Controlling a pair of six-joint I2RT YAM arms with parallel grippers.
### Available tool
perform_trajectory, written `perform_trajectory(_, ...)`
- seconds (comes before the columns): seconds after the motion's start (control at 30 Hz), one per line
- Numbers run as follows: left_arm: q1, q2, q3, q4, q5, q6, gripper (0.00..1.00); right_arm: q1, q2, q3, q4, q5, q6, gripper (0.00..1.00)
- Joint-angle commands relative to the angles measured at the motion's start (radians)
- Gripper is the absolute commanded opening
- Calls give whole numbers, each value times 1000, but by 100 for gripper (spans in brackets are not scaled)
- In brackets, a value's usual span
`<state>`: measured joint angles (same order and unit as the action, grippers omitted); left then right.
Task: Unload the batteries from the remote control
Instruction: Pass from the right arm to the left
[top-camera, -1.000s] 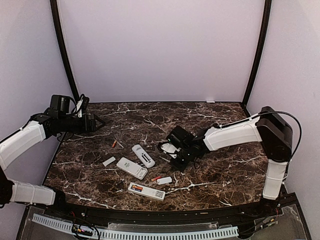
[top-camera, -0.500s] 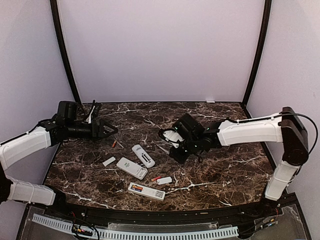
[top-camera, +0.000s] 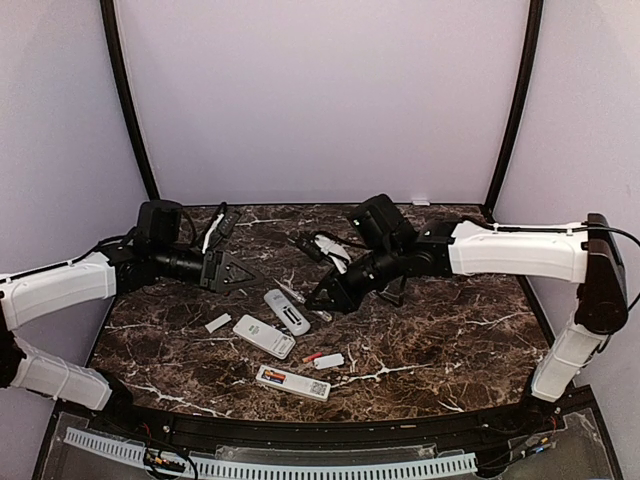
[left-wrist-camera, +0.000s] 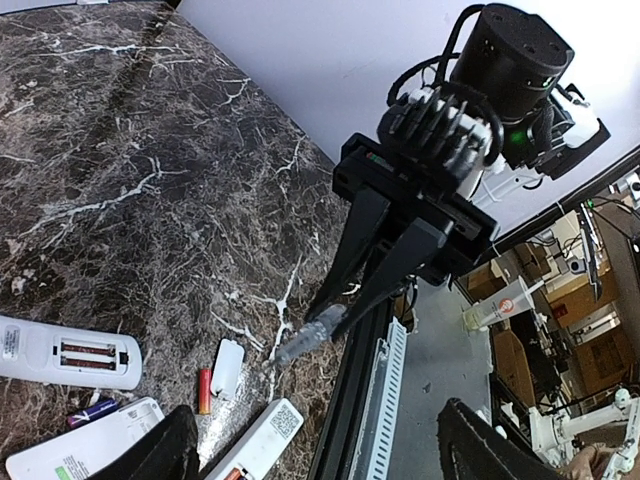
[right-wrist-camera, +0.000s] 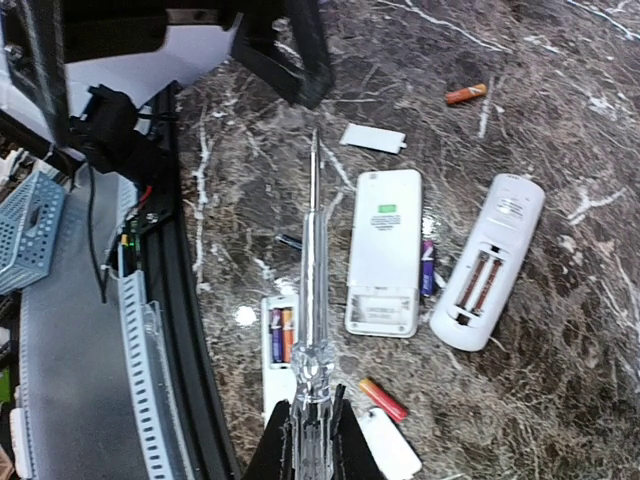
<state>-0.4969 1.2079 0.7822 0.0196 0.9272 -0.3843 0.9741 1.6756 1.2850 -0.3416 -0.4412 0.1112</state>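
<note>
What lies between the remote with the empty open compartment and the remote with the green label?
One bluish-purple battery, lying in the gap alongside the green-label remote; the right wrist view shows it.

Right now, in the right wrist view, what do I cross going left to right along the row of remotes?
loaded remote → screwdriver → green-label remote → purple battery → empty-bay remote

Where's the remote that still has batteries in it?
In the top view, that remote lies nearest the table's front edge, near the middle, with a loose red battery and a small white cover just behind it.
</note>
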Motion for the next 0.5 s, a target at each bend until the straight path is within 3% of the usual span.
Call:
perform_trajectory(0.0, -36, 25, 49, -61, 10, 94, 82, 8, -4, 58, -18, -196, 25, 0)
perform_trajectory(0.2, -99, 51, 61, -26, 31, 84, 80, 8, 22, 81, -26, -272, 30, 0)
perform_trajectory(0.47, -119, 57, 39, 82, 98, 32, 45, -7, 26, 68, 1, -322, 45, 0)
